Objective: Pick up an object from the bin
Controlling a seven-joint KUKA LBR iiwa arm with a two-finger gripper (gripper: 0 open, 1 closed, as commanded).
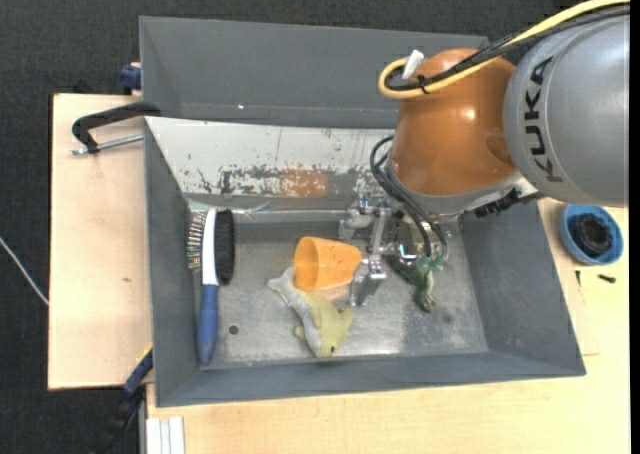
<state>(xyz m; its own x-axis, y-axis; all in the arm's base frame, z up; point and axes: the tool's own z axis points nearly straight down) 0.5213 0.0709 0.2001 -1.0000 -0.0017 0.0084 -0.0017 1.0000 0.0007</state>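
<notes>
Camera view: orange cup just beside gripper.

A: Which item, and how does it lie?
B: Orange cup, tipped on its side, wide end left. Mid-floor of the bin, touching a pale crumpled thing at its front.

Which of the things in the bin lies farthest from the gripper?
The blue-handled brush, by the wall at the view's left. The orange cup, the pale crumpled thing and the green thing lie beside the gripper.
</notes>
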